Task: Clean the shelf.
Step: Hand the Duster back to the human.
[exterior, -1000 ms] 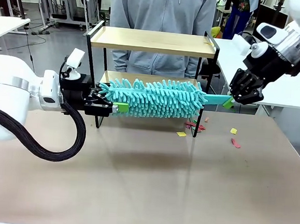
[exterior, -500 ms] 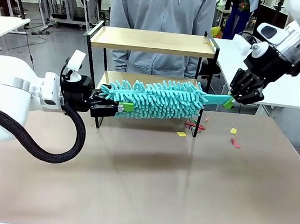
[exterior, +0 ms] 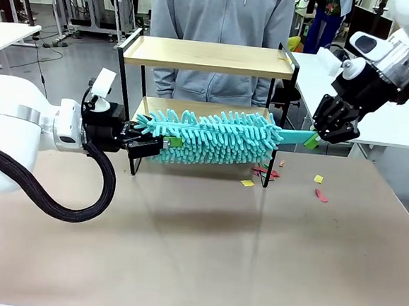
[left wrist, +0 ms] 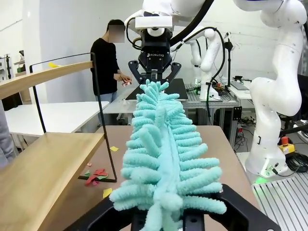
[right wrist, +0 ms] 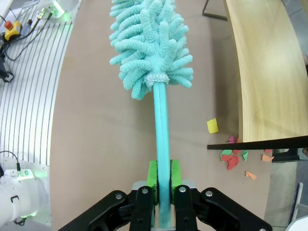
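Both jaws clamped on the duster (exterior: 213, 134), left gripper (exterior: 155, 146) on its fluffy tip at nine o'clock, right gripper (exterior: 312, 140) on the handle at three, its long axis running crosswise just before the shelf (exterior: 208, 56), scraps (exterior: 265, 172) below.

A teal chenille duster (exterior: 216, 134) lies level in front of the shelf's (exterior: 208, 57) lower board. The left gripper (exterior: 157, 145) is clamped on its left tip; the right gripper (exterior: 312, 139) pinches its handle. Coloured paper scraps (exterior: 267, 172) lie on the table (exterior: 204, 245) by the shelf's right leg. A person (exterior: 222, 16) stands behind.
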### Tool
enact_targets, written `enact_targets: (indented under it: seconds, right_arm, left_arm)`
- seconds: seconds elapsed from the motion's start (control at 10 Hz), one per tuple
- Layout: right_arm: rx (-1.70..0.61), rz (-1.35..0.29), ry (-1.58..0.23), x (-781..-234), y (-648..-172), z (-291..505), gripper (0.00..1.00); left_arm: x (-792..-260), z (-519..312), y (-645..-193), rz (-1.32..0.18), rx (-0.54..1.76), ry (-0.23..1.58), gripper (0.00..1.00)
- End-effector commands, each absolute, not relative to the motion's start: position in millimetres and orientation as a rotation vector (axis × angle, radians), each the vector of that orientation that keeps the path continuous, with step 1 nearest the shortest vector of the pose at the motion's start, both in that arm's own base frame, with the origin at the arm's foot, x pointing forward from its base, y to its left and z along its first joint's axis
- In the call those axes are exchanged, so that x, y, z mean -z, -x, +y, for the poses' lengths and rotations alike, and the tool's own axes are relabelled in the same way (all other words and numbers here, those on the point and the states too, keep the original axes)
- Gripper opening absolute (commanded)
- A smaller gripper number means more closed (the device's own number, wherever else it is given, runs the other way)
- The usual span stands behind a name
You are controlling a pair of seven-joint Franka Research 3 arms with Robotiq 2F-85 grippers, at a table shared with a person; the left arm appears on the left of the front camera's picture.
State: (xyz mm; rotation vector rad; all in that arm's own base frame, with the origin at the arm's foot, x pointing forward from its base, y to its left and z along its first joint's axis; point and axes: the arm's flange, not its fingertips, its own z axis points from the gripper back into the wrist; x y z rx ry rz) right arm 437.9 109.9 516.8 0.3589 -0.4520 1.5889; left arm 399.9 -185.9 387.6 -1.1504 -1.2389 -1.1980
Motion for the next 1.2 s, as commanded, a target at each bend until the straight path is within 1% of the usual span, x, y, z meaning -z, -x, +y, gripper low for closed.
enact_targets:
  seconds: [0.0, 0.1, 0.2, 0.3, 0.5, 0.6, 0.7, 0.8, 0.9, 1.0, 1.1]
  right_arm:
    - [-1.567, -0.453, -0.353, -521, -436, 113, 0.13]
    - [-1.567, -0.453, -0.353, -521, -436, 113, 0.13]
    - [-1.567, -0.453, -0.353, -521, -436, 113, 0.13]
    - [-1.567, -0.453, -0.353, -521, -436, 113, 0.13]
    - [-1.567, -0.453, -0.353, -521, -436, 113, 0.13]
    - [-1.592, -0.45, -0.36, -517, -437, 111, 0.7]
    - [-1.582, -0.479, -0.358, -529, -433, 108, 0.71]
    - [-1.557, -0.529, -0.391, -544, -429, 103, 1.0]
    - [-1.524, -0.586, -0.428, -559, -426, 94, 0.72]
    - [-1.485, -0.63, -0.443, -569, -423, 84, 1.0]
    - [-1.451, -0.693, -0.5, -581, -418, 71, 1.0]
  left_arm:
    - [-387, -191, -393, -1.238, 1.237, 1.178, 0.0]
    - [-387, -191, -393, -1.261, 1.217, 1.202, 0.0]
    - [-382, -190, -395, -1.239, 1.16, 1.215, 0.0]
    - [-387, -186, -399, -1.239, 1.199, 1.16, 0.0]
    - [-387, -186, -399, -1.239, 1.199, 1.16, 0.0]
    - [-387, -186, -399, -1.239, 1.199, 1.16, 0.0]
    - [-387, -186, -399, -1.239, 1.199, 1.16, 0.0]
    - [-387, -186, -399, -1.239, 1.199, 1.16, 0.0]
    - [-387, -186, -399, -1.239, 1.199, 1.16, 0.0]
    - [-387, -186, -399, -1.239, 1.199, 1.16, 0.0]
    - [-387, -186, -399, -1.239, 1.199, 1.16, 0.0]
